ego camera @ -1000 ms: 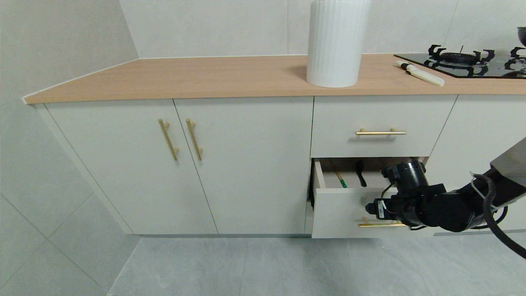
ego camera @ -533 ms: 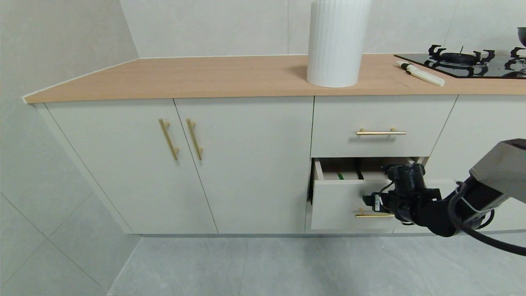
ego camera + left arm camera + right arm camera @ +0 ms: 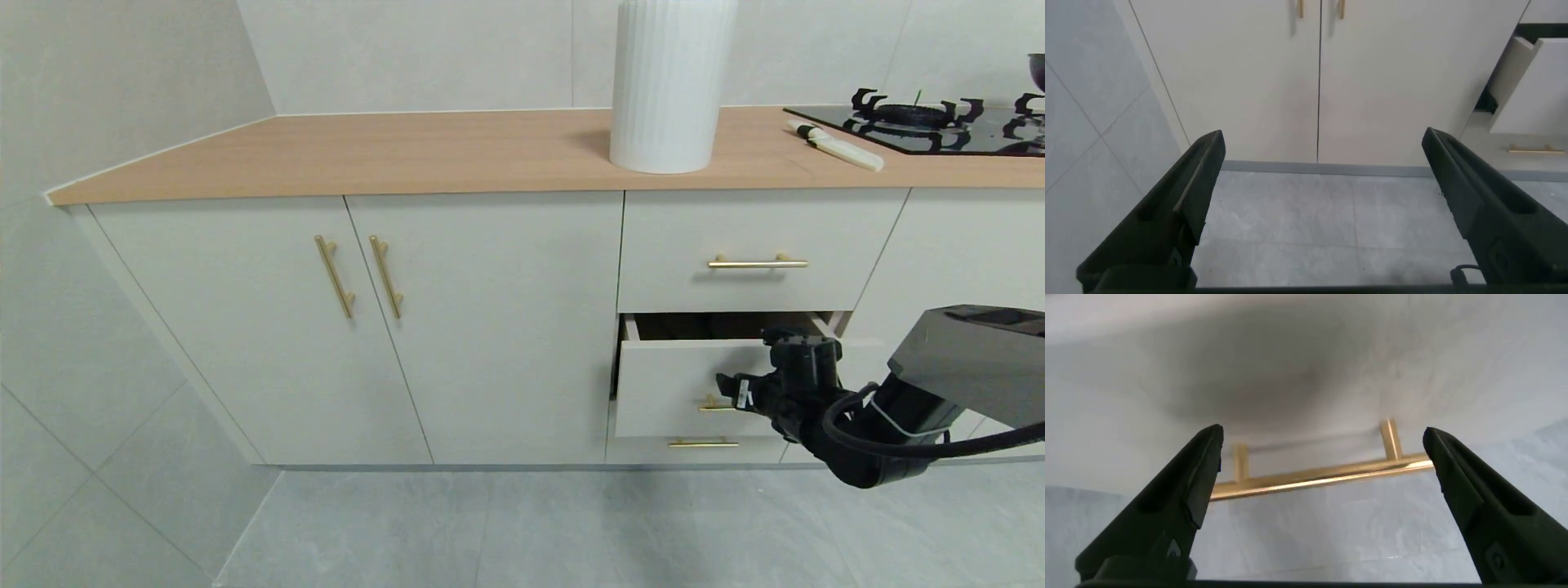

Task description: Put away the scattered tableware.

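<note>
Facing the nearly shut drawer's (image 3: 678,380) gold handle (image 3: 1323,475) at lower right, the right gripper (image 3: 739,390) gapes wide, empty; the left gripper (image 3: 1323,151) likewise.

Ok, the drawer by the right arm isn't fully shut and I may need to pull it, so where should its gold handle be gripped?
Take the gold handle on the straight bar between its two posts, coming square from the drawer front. The bar runs level and stands off the panel. The right gripper, open, spans along the bar, so I'd turn it a quarter first.
</note>
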You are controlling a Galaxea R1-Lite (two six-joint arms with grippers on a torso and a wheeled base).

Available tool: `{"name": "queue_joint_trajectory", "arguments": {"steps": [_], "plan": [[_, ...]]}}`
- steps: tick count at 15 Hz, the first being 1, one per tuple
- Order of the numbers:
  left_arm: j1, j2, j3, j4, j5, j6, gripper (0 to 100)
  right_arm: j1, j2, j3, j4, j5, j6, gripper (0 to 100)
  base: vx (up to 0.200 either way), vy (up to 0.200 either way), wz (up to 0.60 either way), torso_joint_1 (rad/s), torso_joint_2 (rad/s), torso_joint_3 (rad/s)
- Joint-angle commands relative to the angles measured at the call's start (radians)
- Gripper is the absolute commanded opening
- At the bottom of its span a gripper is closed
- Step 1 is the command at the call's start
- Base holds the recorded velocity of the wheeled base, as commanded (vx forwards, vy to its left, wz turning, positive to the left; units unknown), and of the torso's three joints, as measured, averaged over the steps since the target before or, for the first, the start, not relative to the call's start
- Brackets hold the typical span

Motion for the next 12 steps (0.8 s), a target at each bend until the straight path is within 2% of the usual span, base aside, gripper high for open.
{"name": "queue_joint_trajectory", "arguments": {"steps": [1, 3, 5, 12], "plan": [[0.0, 0.0, 0.0, 0.001, 0.0, 0.0, 100, -0.01, 0.062, -0.029, -0.034, -0.001, 0.001, 100, 0.0, 0.0, 0.0, 0.0, 0.0, 0.0], [0.0, 0.0, 0.0, 0.001, 0.0, 0.0, 100, -0.023, 0.09, -0.073, -0.072, -0.001, 0.011, 100, 0.0, 0.0, 0.0, 0.0, 0.0, 0.0], [0.0, 0.0, 0.0, 0.001, 0.0, 0.0, 100, -0.034, 0.107, -0.127, -0.075, -0.002, 0.061, 100, 0.0, 0.0, 0.0, 0.0, 0.0, 0.0], [0.0, 0.0, 0.0, 0.001, 0.0, 0.0, 100, -0.083, 0.159, -0.243, -0.072, -0.013, 0.113, 100, 0.0, 0.0, 0.0, 0.0, 0.0, 0.0]]}}
